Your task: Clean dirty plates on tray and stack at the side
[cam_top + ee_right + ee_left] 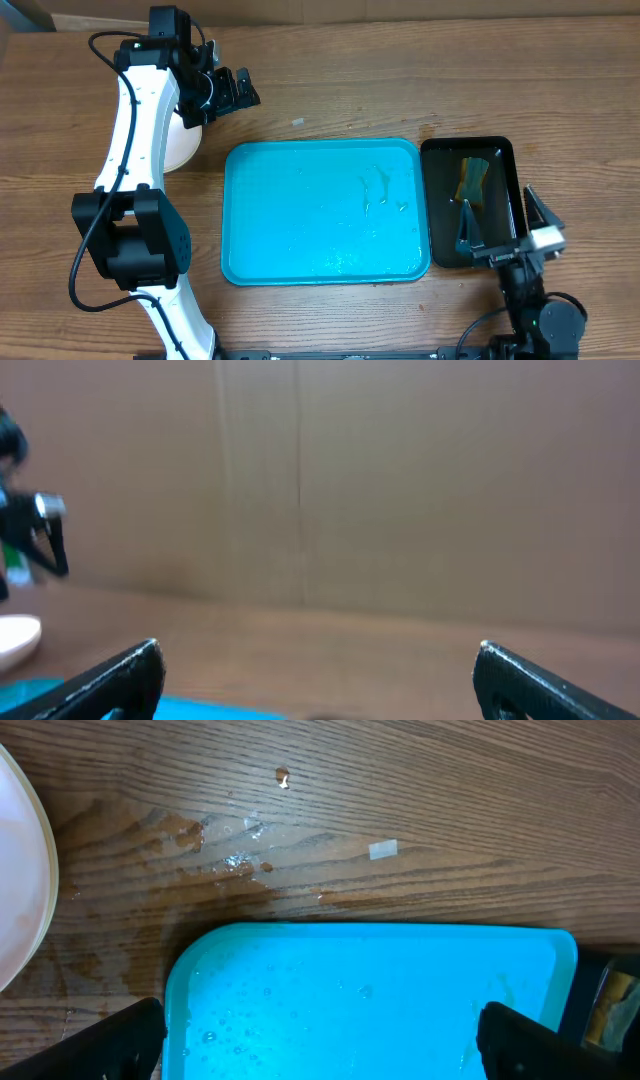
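The turquoise tray is looking like glossy plastic, beaded with droplets; the table is showing matt grained wood; the white plate is gleaming smooth; the black tray is shining glossily.

L of tray, plate; just R, small tray w/ sponge inside
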Robot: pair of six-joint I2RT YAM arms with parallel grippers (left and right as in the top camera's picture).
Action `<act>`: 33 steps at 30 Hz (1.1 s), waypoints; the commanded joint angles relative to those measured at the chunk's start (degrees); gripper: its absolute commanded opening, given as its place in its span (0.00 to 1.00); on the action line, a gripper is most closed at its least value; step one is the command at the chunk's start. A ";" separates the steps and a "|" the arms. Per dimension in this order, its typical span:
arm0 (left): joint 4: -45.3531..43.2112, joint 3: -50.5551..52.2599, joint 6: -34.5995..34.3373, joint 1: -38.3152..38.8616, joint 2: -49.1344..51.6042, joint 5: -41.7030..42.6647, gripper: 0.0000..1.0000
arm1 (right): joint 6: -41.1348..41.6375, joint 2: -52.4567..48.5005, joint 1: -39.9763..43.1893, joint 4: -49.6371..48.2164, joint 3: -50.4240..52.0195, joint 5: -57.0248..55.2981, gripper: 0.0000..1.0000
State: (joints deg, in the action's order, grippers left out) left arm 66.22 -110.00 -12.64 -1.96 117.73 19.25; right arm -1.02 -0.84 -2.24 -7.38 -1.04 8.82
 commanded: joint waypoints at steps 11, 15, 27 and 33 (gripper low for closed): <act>-0.07 -1.49 1.07 0.11 -0.52 -0.35 1.00 | 0.74 0.68 0.39 11.76 0.57 -3.21 1.00; -0.07 -1.49 1.09 0.11 -0.52 -0.35 1.00 | 0.74 0.68 0.39 11.76 0.57 -3.21 1.00; -0.07 -1.49 1.09 0.11 -0.52 -0.35 1.00 | 0.74 0.68 0.39 11.76 0.57 -3.23 1.00; -0.07 -1.49 1.09 0.11 -0.52 -0.35 1.00 | 0.76 0.68 0.39 11.76 0.57 -3.21 1.00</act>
State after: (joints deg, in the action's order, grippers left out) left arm 66.22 -110.00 -12.64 -1.96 117.73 19.09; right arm -0.62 -0.80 -2.24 4.64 -1.04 6.39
